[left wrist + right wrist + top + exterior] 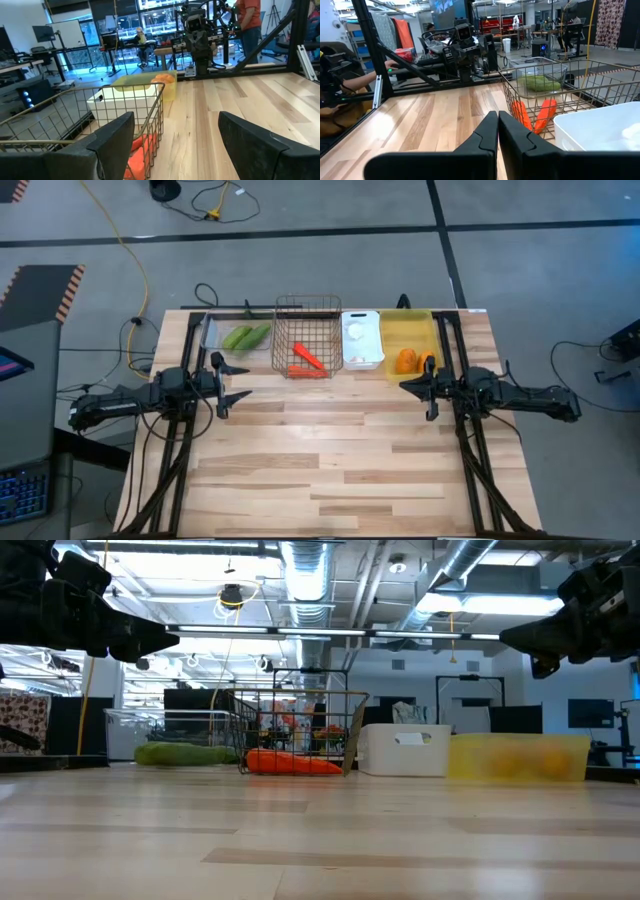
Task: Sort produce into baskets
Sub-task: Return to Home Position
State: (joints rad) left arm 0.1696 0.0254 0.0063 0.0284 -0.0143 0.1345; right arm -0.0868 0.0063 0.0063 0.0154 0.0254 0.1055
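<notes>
Counting two green cucumbers (246, 336) in clear plastic tray (209, 332), two orange carrots (307, 363) in wire-mesh basket (305, 308); left hand (240, 381) wide, right hand (403, 386) pressed closed.

Green cucumbers (246, 336), orange-red carrots (306, 363) (yellow bin (405, 330), white bin (366, 356))

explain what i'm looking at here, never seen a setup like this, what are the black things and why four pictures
It is a robot with two dark arms working at a wooden table. Each arm ends in a two-finger hand. One picture looks straight down, one looks level across the tabletop, and two come from cameras on the arms' wrists. The left hand is open, the right hand is shut, and neither holds anything. Along one edge stand four containers: a clear tray with cucumbers, a wire basket with carrots, a white bin with garlic, and a yellow bin with round orange fruit.
</notes>
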